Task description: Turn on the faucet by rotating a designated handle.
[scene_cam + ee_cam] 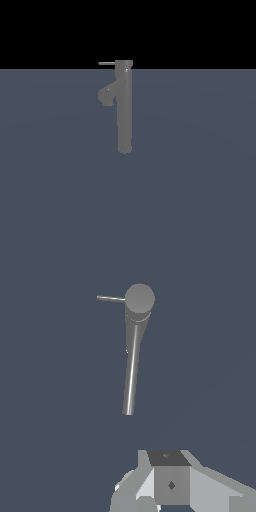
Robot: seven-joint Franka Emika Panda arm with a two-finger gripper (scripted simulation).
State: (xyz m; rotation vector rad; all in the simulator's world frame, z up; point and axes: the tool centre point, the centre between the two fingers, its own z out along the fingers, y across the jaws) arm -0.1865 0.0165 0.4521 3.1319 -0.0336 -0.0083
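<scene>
the faucet (124, 107) stands upright on the bench (200, 200), handle (106, 63) pointing to the exterior view's left. the jaws are cropped in the wrist view; cannot tell their opening.

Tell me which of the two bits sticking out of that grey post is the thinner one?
The handle, a thin straight rod at the faucet's top cap. The spout lower down is thick and stubby.

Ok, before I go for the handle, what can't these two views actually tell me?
- Fingers: in the wrist view the frame edge cuts off the gripper, so open or shut is unclear; it is absent from the exterior view.
- Short stubby angled spout: in the wrist view the tall matte grey cylindrical faucet hides it.
- Thin light-grey rod handle: too small in both views to show how it joins the cap.
</scene>
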